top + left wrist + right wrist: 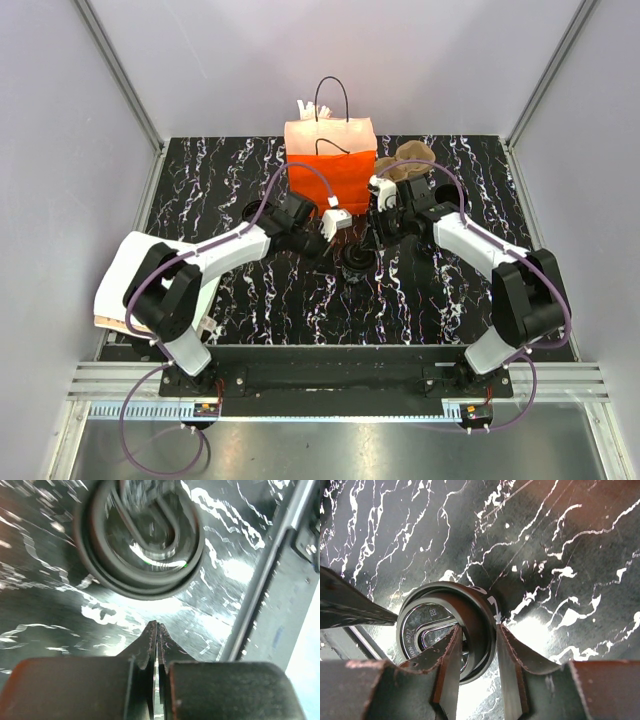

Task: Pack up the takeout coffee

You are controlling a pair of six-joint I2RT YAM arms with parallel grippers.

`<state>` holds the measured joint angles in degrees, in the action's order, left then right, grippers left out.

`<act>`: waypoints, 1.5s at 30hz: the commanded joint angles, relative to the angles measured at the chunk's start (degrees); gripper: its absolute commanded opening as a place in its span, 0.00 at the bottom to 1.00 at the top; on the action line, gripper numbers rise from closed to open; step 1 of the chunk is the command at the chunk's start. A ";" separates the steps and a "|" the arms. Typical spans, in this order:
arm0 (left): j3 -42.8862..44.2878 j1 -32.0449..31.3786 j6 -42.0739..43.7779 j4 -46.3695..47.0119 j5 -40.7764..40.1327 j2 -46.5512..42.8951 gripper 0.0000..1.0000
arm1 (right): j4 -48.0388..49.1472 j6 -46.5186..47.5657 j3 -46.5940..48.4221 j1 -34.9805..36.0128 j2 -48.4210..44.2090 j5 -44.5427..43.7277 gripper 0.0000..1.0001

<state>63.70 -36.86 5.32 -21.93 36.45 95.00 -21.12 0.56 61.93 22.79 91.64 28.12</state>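
Pickup stage: the right gripper (479,630) pinches the coffee cup (445,625) by its rim, on the table (240,295) just in front of the orange bag (331,165). The left gripper (156,630) is clenched and empty, near the bag's front. Next, I'd say: open the right gripper, leave the cup on the table.
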 commanded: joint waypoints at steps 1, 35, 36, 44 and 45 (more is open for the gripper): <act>-0.60 0.21 -0.67 0.84 7.23 -0.08 0.00 | -3.40 -0.21 -1.03 0.07 -2.69 -1.75 0.38; 5.90 0.74 -7.69 6.38 -10.87 3.70 0.00 | -4.10 -1.79 -0.76 0.07 -7.17 1.94 0.51; 6.34 0.74 -7.96 6.46 -10.61 4.05 0.00 | -4.01 -1.79 -0.85 0.07 -7.09 2.03 0.51; 10.47 0.65 -9.72 6.03 -11.75 7.30 0.03 | -4.45 -1.09 -0.85 -0.02 -7.52 1.06 0.50; 11.17 0.65 -9.80 5.94 -11.84 7.56 0.03 | -4.45 -1.00 -0.76 -0.02 -7.61 0.80 0.50</act>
<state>70.65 -36.32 -3.31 -18.20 26.26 101.47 -25.87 -1.76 60.88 22.79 86.32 29.41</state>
